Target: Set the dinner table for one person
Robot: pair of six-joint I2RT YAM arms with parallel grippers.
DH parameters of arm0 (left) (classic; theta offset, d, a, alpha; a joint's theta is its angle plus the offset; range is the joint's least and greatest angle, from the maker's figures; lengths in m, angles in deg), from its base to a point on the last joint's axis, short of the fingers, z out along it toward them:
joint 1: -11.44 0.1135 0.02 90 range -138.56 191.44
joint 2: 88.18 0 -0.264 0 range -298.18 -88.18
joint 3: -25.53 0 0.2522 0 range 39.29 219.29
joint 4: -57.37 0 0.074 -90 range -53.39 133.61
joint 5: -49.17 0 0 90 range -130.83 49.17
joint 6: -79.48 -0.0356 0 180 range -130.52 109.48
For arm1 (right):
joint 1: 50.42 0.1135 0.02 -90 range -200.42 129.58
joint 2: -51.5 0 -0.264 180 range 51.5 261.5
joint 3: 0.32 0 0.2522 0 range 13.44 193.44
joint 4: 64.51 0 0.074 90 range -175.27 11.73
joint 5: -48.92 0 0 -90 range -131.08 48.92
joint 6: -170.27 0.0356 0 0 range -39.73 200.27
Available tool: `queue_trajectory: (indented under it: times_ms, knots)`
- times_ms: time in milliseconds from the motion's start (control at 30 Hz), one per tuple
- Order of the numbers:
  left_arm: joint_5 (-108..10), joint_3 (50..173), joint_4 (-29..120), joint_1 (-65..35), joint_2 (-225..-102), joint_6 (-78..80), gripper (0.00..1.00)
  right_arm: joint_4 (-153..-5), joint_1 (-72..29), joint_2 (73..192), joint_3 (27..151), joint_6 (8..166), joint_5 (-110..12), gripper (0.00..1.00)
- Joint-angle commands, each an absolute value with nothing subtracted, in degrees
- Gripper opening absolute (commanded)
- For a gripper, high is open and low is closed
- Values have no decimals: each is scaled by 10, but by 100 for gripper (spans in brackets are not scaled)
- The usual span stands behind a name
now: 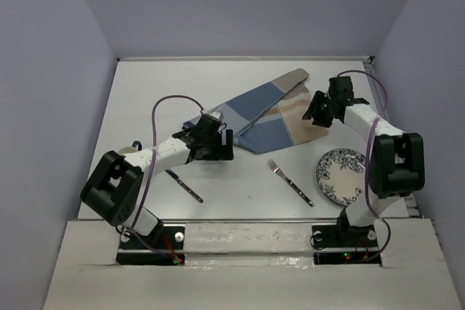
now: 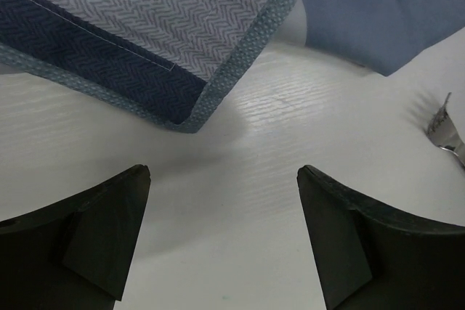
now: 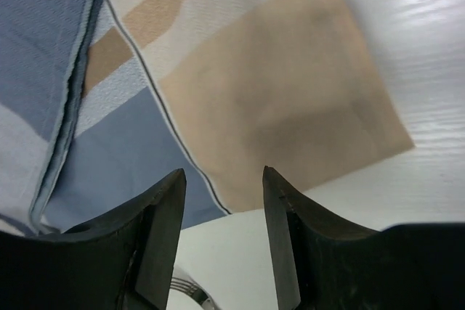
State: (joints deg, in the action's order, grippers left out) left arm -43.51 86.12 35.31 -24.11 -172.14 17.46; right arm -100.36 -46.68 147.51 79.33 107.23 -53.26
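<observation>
The off-white dinner table [image 1: 145,92] carries a blue-and-tan striped placemat [image 1: 256,114], folded over and lying askew at the middle. My left gripper [image 1: 220,146] is open and empty, low over bare table just short of the placemat's near-left corner [image 2: 190,110]. My right gripper [image 1: 318,114] is open and empty, hovering at the placemat's tan right corner [image 3: 290,121]. In the wrist views the left gripper [image 2: 224,179] frames bare tabletop and the right gripper [image 3: 221,176] frames the cloth's edge. A fork [image 1: 290,181], a knife [image 1: 184,185] and a blue-patterned plate [image 1: 341,176] lie nearer the front.
The fork's tines show at the right edge of the left wrist view [image 2: 439,132] and at the bottom of the right wrist view [image 3: 185,292]. A pale round object [image 1: 129,149] peeks out behind the left arm. Grey walls enclose the table; a metal rail [image 1: 240,220] runs along the near edge.
</observation>
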Motion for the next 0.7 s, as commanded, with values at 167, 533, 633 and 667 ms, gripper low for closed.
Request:
queue_trajectory:
  times_ms: [167,533,633,667]
  knots:
    - [-349,906,367,-249,-1791,151,97,-1031,-471,1418,770,1067,-423,56]
    - [-290,933,390,-250,-1834,118,69,-1032,-471,1435,738,1070,-437,67]
    - [-278,944,391,-250,-1826,110,19,-1033,-471,1447,740,1069,-417,69]
    - [-275,947,390,-250,-1820,108,7,-1033,-471,1449,743,1069,-413,69]
